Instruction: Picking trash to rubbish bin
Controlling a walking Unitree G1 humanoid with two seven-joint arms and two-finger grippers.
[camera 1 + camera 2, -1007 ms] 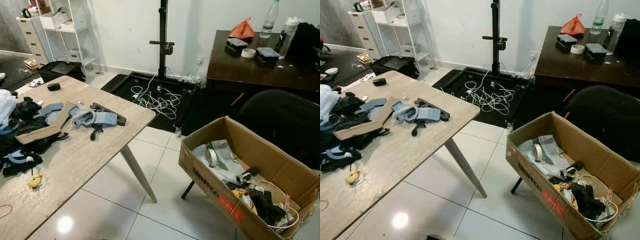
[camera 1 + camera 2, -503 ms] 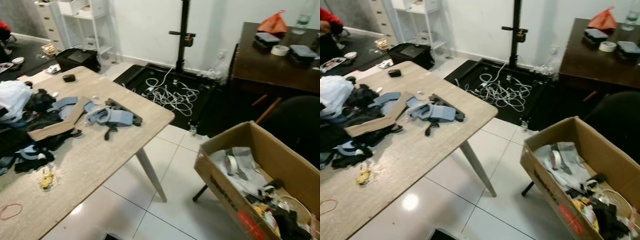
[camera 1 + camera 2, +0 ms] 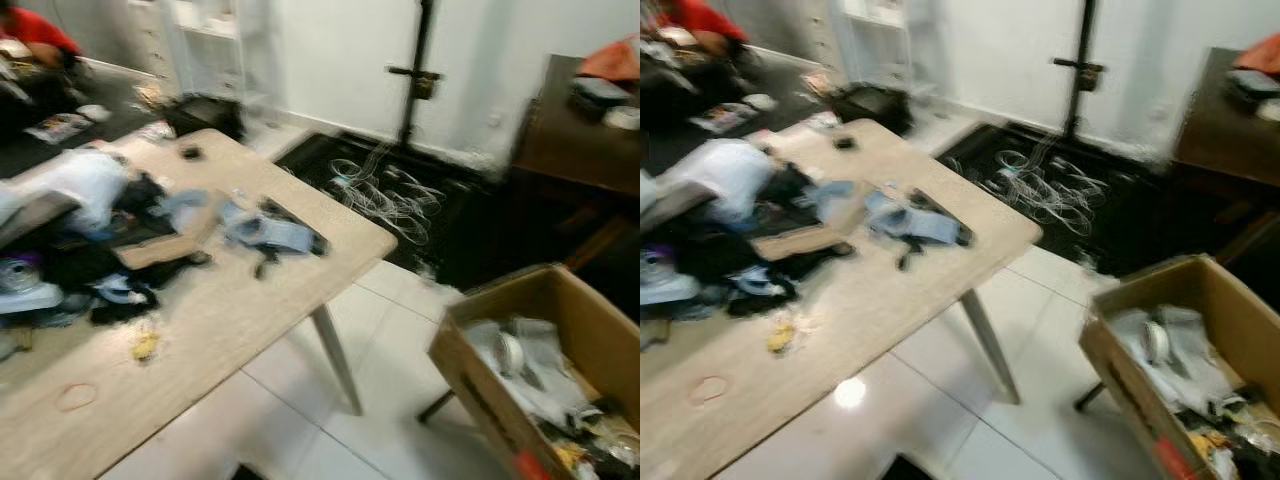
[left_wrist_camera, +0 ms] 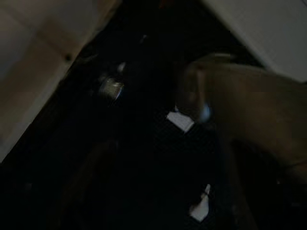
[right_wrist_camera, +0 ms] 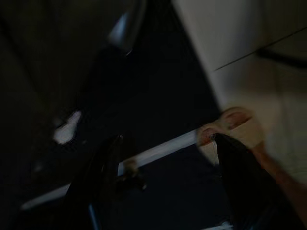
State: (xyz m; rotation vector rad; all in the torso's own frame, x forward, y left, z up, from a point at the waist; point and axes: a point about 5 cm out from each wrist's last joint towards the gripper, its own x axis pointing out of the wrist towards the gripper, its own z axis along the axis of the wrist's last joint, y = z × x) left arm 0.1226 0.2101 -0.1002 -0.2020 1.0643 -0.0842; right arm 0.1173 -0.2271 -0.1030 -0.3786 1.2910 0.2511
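Observation:
An open cardboard box stands on a black chair at the right, with tape, paper and cables inside. On the light wooden table lie a yellow scrap, a red rubber band, blue-grey parts, a cardboard strip, dark clutter and a white bag. The whole picture is blurred. In the dark right wrist view my right gripper is open, nothing between its fingers. The left wrist view is very dark.
White floor tiles lie between the table and the box. Behind are a black mat with loose white cables, a black stand and a dark desk. A person in red is at the far left. A bare foot is near my right gripper.
The camera has swung left: table and box have shifted right in the picture and the image has blurred. Nothing on the table has moved.

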